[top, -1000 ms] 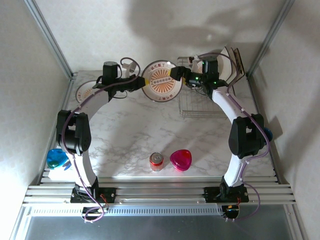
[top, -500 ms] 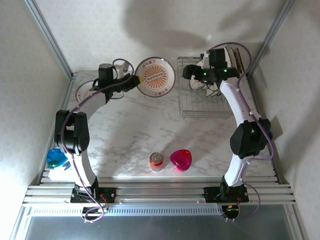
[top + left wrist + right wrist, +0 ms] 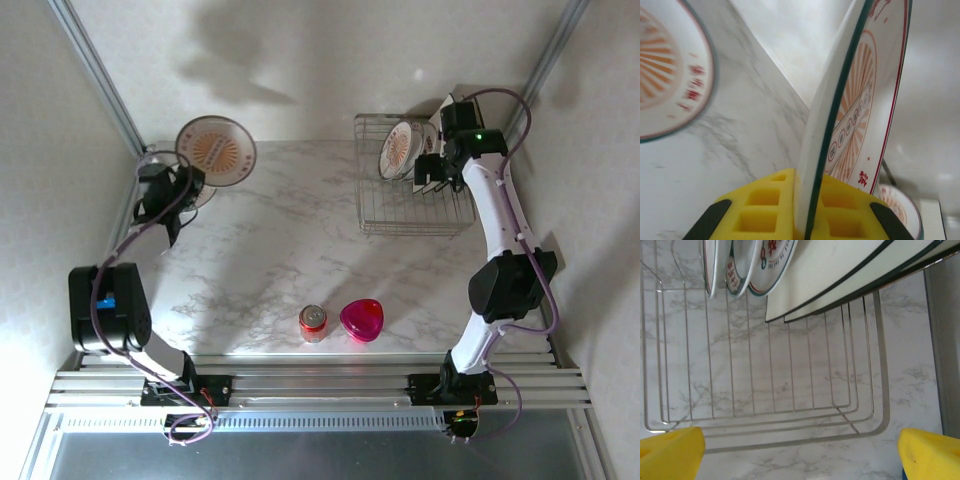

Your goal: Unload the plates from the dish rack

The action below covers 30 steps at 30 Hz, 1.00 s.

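Observation:
My left gripper (image 3: 178, 180) is shut on the rim of a round white plate (image 3: 215, 150) with an orange sunburst motif, held on edge over the table's far left corner. In the left wrist view its yellow pads (image 3: 760, 210) pinch that plate (image 3: 860, 115), and another round plate (image 3: 665, 75) lies flat on the marble below. The wire dish rack (image 3: 410, 215) stands at the back right. Round plates (image 3: 400, 150) lean upright in it. My right gripper (image 3: 800, 457) hangs open above the rack (image 3: 880, 390), beside the round plates (image 3: 765, 260) and the square plates (image 3: 840, 275).
A red soda can (image 3: 313, 323) and a pink heart-shaped dish (image 3: 362, 320) sit near the front middle of the marble table (image 3: 270, 240). Slanted metal frame posts (image 3: 95, 70) and white walls close in the left, back and right sides.
My left arm has swung left, carrying the round plate from the back middle to the far left corner. My right gripper has drawn back from that plate to above the rack.

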Available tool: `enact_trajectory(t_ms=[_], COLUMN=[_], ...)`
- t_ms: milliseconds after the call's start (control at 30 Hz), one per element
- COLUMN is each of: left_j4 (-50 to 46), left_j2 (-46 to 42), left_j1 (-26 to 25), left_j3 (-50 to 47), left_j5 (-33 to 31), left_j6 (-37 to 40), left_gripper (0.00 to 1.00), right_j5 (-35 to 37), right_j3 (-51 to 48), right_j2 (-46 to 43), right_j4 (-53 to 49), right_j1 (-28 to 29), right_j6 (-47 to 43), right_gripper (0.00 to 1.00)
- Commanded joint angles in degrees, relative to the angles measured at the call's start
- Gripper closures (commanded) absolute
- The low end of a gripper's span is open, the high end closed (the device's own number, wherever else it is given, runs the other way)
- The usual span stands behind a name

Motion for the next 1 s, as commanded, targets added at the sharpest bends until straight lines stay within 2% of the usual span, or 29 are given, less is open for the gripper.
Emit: enact_trajectory(t_ms=[0, 200, 267, 700, 967], left_j4=[6.3, 6.8, 7.4, 13.9, 15.0], left_j2=[-4.6, -8.8, -8.8, 5.4, 11.7], left_j1=[2.1, 4.4, 5.2, 7.4, 7.5], left_j3=[-3.8, -10.2, -11.3, -7.3, -3.5], left_j5=[-8.4, -15.6, -16.2, -10.2, -10.3], left_j6=[-6.3, -10.6, -11.5, -13.2, -13.8], left_gripper=[1.00, 1.00, 1.00, 1.00, 1.00], right_j5=[1.3, 1.0, 0.8, -0.7, -0.2], right_j3=[-1.5, -1.5, -1.7, -3.4, -2.9], right_j2=[-1.9, -0.9, -0.8, -0.3, 0.7], right_j4=[-0.8, -0.7, -0.4, 1.0, 0.3], right_j1=[0.1, 0.1, 0.1, 0.1, 0.1], right_j6=[-1.6, -2.2, -2.3, -2.5, -2.6], right_gripper=[0.01, 0.01, 0.01, 0.01, 0.01])
